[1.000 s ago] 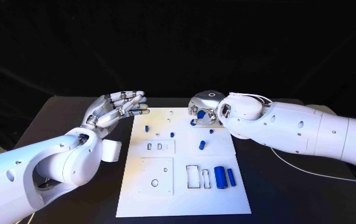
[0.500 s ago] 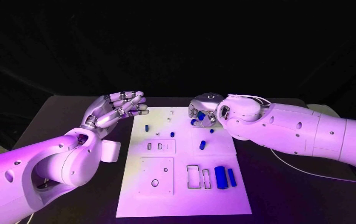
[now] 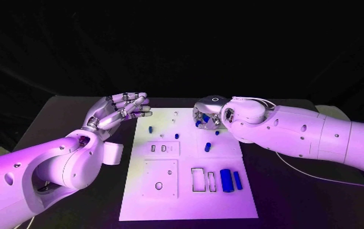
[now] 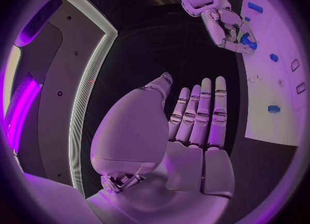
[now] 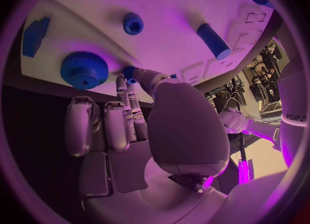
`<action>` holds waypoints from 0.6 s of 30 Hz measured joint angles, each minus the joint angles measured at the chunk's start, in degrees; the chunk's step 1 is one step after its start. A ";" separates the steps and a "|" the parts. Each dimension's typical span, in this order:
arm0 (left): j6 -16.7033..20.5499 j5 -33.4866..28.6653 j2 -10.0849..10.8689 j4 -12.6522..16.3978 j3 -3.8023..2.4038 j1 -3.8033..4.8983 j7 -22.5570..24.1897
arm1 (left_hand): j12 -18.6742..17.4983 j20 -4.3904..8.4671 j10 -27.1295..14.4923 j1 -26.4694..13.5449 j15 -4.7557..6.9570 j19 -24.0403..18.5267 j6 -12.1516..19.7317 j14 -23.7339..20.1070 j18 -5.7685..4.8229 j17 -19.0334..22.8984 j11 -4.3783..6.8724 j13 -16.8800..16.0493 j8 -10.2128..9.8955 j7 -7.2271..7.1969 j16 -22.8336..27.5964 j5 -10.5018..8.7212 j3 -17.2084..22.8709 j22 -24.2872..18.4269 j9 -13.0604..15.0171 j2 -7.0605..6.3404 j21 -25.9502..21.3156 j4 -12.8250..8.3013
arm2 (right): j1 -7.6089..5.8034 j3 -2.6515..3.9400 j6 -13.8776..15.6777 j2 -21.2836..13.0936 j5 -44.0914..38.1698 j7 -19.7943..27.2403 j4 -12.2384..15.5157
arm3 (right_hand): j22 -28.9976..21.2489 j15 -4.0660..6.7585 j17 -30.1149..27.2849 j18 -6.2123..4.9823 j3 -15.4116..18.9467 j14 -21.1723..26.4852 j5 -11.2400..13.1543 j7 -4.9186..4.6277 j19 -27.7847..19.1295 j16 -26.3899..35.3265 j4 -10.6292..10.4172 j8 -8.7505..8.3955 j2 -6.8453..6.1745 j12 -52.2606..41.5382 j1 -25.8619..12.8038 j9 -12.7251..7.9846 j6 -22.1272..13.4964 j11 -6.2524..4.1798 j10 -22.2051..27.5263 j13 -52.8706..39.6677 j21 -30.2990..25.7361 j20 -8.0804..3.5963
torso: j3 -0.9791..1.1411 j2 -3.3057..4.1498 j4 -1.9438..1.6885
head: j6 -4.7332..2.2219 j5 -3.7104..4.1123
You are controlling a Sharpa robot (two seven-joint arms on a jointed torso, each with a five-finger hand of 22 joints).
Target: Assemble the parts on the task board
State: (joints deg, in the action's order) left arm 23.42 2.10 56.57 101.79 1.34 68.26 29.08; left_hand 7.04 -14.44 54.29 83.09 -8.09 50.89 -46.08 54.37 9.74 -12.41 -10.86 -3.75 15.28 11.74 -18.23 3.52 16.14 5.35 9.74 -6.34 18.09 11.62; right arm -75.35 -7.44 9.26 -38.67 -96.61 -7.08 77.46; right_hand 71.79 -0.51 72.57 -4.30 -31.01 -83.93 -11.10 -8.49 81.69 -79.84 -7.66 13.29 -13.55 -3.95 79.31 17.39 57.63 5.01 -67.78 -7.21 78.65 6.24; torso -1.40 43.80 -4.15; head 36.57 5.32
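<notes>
Task board (image 3: 190,197) carries two blue cylinders (image 3: 225,179) lying side by side.

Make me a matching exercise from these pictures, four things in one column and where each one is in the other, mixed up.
Things
1. left robot hand
2. right robot hand
3. blue gear
4. two blue cylinders

Places or states
A. lying side by side near the task board's near right corner
B. raised beside the board's left edge, fingers spread, holding nothing
C. lying on the board at its far edge, just off the right fingertips
D. at the board's far right corner, fingertips pinching a small blue part

Pairs: 1-B, 2-D, 3-C, 4-A
</notes>
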 measured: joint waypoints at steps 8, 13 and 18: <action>-0.14 0.00 -0.06 -0.22 0.00 0.01 -0.19 | 0.00 0.00 0.00 0.00 0.00 0.00 0.00 0.00 0.00 0.01 0.00 0.00 0.00 0.00 0.00 0.00 0.00 0.00 0.00 0.00 0.00 0.00 | 0.08 0.06 0.17 0.06 0.00 0.00 -0.24 | 1.36 0.21 0.35 0.37 -0.94 -0.21 0.02 0.53 0.19 -0.43 0.79 1.10 0.98 -0.13 -0.04 1.00 0.94 -0.57 -1.38 -0.14 0.88 -0.19 | 0.00 0.05 -0.09 | 0.25 0.03; -0.22 0.00 -0.10 -0.28 0.00 0.02 -0.28 | 0.00 0.00 0.00 0.00 0.00 0.00 0.00 0.00 -0.01 0.01 0.00 0.00 0.00 0.00 0.00 0.00 0.00 0.00 0.00 0.00 0.00 0.00 | 0.12 0.07 0.97 0.00 -0.12 -0.08 -0.24 | 3.09 0.44 0.84 0.37 -1.93 0.00 1.69 0.72 0.94 -0.88 1.79 1.90 2.27 -0.14 0.17 1.91 1.54 -0.78 -2.49 -0.43 2.21 -0.53 | -0.01 0.12 -0.17 | 0.26 0.05; -0.30 0.00 -0.16 -0.43 0.00 0.02 -0.36 | 0.00 0.21 0.00 0.00 0.00 0.21 0.00 0.00 -0.01 -0.04 0.00 0.00 0.00 0.00 0.00 0.00 0.00 -0.06 0.00 0.00 0.00 0.00 | 0.28 0.01 3.06 -0.98 -0.28 -0.23 1.54 | 3.16 0.65 0.85 0.36 -2.43 -0.20 1.99 0.85 1.53 -1.21 2.31 2.61 2.58 -0.43 0.32 2.66 2.07 -0.41 -2.87 -0.51 2.88 -0.72 | 0.00 0.15 -0.21 | 0.23 -0.04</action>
State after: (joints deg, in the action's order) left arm 23.12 2.10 56.41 101.37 1.34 68.28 28.72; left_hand 7.04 -14.23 54.29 83.09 -8.10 51.10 -46.08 54.37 9.72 -12.45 -10.86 -3.74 15.28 11.75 -18.23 3.52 16.14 5.29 9.74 -6.34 18.09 11.62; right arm -75.06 -7.43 12.32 -39.65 -96.89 -7.31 78.99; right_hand 74.95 0.14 73.42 -3.94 -33.44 -84.12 -9.11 -7.64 83.22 -81.05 -5.35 15.90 -10.97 -4.38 79.63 20.05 59.70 4.59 -70.65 -7.71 81.53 5.52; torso -1.40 43.95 -4.36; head 36.80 5.28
